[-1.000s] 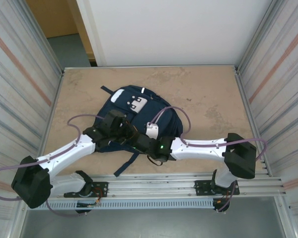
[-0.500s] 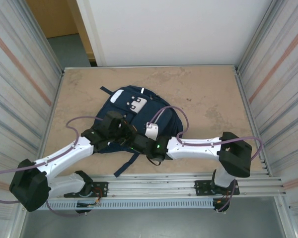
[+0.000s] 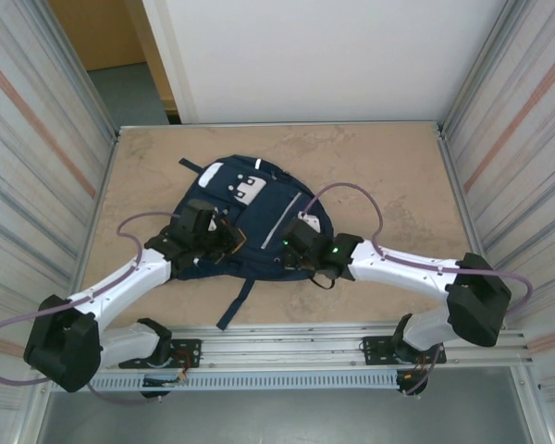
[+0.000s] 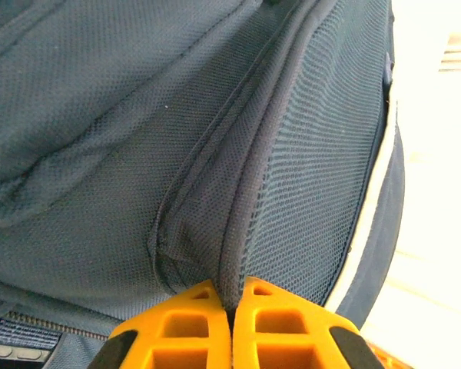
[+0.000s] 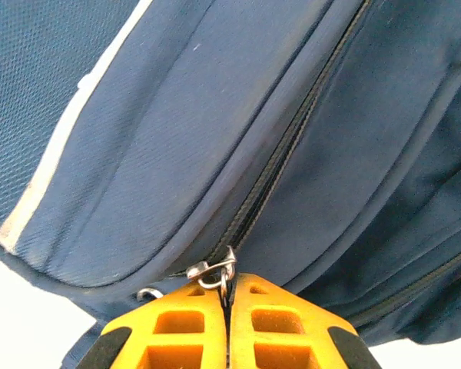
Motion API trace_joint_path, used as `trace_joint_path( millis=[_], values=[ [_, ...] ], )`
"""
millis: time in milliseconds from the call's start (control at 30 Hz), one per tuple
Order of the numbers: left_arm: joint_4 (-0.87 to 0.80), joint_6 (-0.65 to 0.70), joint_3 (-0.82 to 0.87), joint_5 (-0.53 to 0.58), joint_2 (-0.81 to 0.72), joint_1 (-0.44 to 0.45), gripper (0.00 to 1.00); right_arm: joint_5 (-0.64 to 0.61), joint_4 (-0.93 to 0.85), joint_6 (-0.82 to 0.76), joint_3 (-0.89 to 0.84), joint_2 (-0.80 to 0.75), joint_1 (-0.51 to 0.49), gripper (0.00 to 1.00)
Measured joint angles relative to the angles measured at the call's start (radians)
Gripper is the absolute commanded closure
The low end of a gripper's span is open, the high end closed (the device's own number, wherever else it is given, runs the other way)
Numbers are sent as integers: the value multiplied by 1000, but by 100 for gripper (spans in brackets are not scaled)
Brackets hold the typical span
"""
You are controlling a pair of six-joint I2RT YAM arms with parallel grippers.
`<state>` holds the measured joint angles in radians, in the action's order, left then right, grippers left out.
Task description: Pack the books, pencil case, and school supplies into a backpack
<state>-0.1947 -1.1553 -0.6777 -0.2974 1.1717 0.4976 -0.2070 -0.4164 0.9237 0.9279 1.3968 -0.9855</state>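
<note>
Entry: backpack (image 3: 250, 217), navy, lying flat on the table (image 3: 398, 185), between the two pincers and held by both. Right pincer (image 5: 229, 288): jaws together, clamped on the metal zip pull (image 5: 215, 270). From its tips the zip (image 5: 292, 146) runs up and away to the right. Left pincer (image 4: 232, 296): jaws together, nipping a ridge of mesh cloth right at its tips. Step in hand, as judged: drawing the zip, with the left pincer as anchor; which way the slider should travel cannot be told. To do it well, pull along the zip's line and not across it, hold the anchored cloth taut so the track ahead lies flat, and mind the thin ring slipping from the pads. Around: a pale stripe (image 5: 69, 146) left of the right pincer; a grey panel (image 3: 245, 191) beyond the left pincer; a loose strap (image 3: 236, 301) trailing behind both. In the way: slack folds beside the zip, likely to snag.
</note>
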Motion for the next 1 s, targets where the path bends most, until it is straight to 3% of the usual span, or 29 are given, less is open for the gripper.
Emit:
trace_joint_path(
  millis=[300, 400, 433, 500, 533, 667, 833, 1000],
  values=[
    [-70, 164, -108, -190, 143, -128, 100, 163, 42, -292, -23, -43, 111, 100],
    [-123, 221, -176, -207, 207, -160, 93, 213, 65, -352, -23, -41, 112, 100],
    [-134, 233, -195, -210, 226, -169, 87, 222, 73, -364, -23, -37, 109, 100],
    [-154, 250, -242, -201, 272, -187, 59, 231, 78, -383, -8, -10, 97, 100],
    [-159, 261, -266, -191, 294, -202, 50, 232, 75, -386, 2, 8, 91, 100],
    [-154, 285, -351, -140, 349, -265, 36, 246, 69, -386, 74, 109, 65, 100],
    [-144, 284, -274, -94, 235, -205, 34, 274, 70, -386, 142, 172, 33, 100],
    [-148, 186, -92, -11, 47, -45, 35, 290, 79, -387, 142, 172, 15, 100]
  ],
)
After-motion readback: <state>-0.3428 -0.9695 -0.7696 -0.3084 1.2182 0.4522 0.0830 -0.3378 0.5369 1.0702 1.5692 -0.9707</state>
